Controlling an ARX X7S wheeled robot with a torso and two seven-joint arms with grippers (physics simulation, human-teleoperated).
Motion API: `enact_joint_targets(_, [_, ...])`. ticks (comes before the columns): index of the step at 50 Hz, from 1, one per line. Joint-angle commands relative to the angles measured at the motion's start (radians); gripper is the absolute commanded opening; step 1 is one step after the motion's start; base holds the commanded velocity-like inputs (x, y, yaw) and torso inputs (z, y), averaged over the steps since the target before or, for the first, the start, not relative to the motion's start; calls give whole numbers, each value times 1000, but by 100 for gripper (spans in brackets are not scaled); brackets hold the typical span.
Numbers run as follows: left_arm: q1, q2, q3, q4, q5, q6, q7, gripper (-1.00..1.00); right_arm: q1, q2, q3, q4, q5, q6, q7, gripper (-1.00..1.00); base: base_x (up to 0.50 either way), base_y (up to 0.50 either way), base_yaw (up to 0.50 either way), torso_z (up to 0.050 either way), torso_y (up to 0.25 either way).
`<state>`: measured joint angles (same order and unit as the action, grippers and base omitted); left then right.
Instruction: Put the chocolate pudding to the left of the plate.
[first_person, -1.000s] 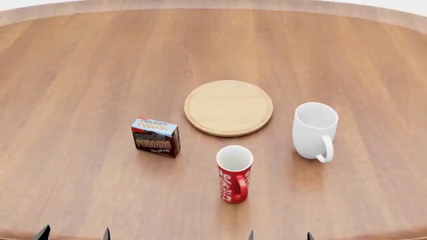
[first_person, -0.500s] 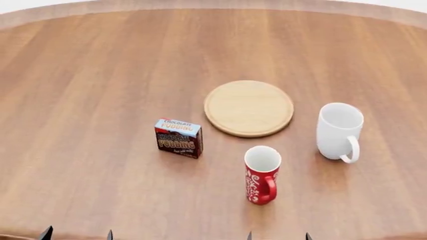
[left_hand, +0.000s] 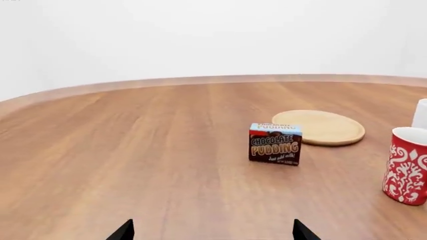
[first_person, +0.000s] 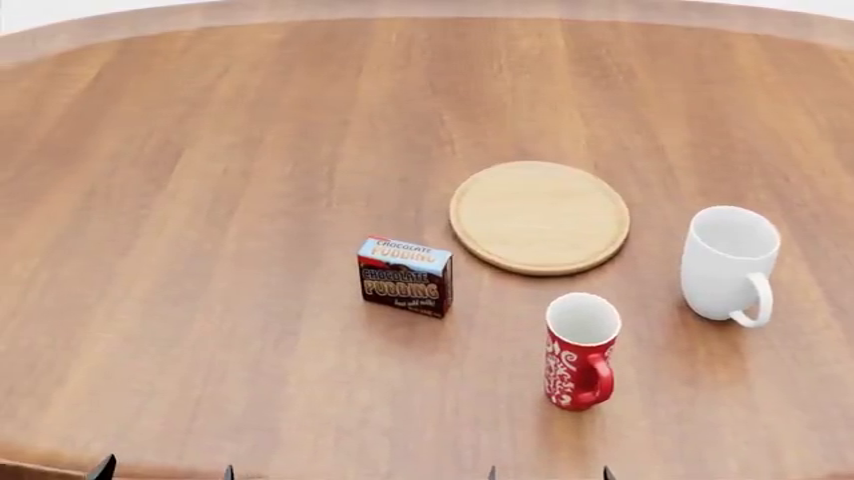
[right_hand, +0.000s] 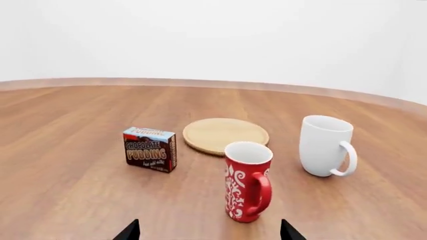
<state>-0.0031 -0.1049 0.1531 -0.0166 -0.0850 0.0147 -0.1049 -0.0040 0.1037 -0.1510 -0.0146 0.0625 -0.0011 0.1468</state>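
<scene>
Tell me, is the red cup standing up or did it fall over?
Standing up. The red mug rests on its base on the table, its round open mouth facing upward and its handle hanging down one side; the head view shows the same.

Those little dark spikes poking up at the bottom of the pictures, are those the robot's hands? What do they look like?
Yes, only the fingertips show: each hand, left hand and right hand, ends in two plain black pointed tips. No cables, markings or arm parts are visible.

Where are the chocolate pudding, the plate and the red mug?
chocolate pudding (first_person: 403, 285): head view, on its dark brown front.
plate (first_person: 539, 217): head view, on the middle of the wooden disc.
red mug (right_hand: 244, 190): right wrist view, on its patterned side.
</scene>
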Motion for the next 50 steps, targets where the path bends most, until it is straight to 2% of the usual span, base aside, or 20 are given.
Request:
enact_joint_targets(1, [0,-10,17,-5,0,10,-19,100,1,11,-18,6,1,-5,16,100,0,180,0,0,0])
enact_joint_targets(50, [-1,-43,63,12,-26,4,-61,100,14,46,-61,18,37,-10,50,100,0,178,0,0,0])
